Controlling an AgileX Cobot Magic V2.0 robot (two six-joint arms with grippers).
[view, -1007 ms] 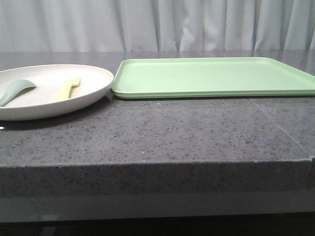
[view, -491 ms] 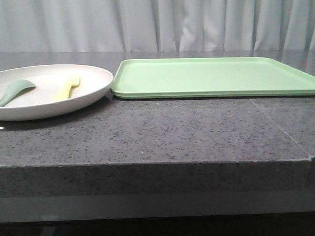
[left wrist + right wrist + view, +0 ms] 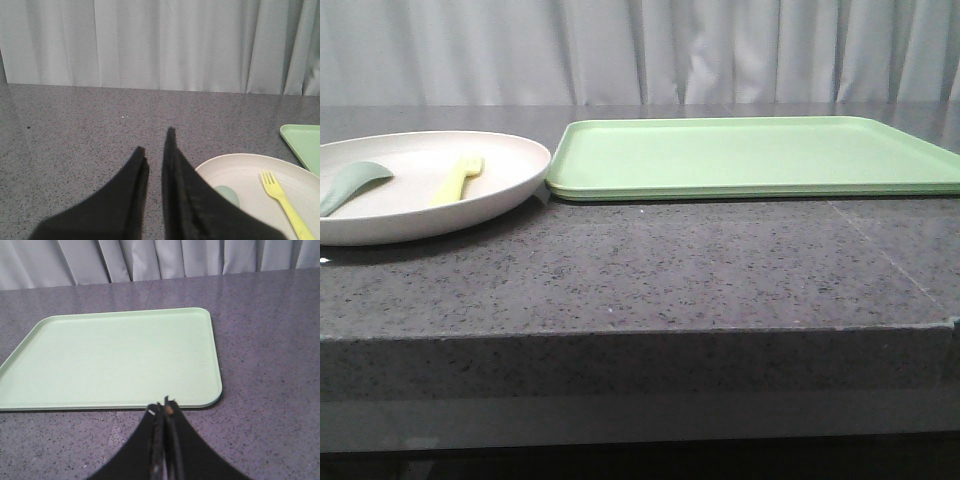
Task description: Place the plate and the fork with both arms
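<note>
Front view: neither arm shows; no task step looks begun.
Plate: large round cream-white matte plate (image 3: 420, 185) sits at the desk's left edge, its rim just beside the tray's left end.
Fork: small pale yellow plastic fork (image 3: 457, 180) lies inside the plate, tines toward the far edge.
Spoon: grey-green spoon (image 3: 352, 184) shares the plate, apart from the fork; likely clutter for a fork pick.
Tray: flat rectangular light-green tray (image 3: 750, 155) spans centre to right edge, bare; probable destination.
Left gripper (image 3: 155, 152): above desk beside plate, jaws slightly apart, empty.
Right gripper (image 3: 162, 410): before tray's near edge, jaws together, empty.
</note>
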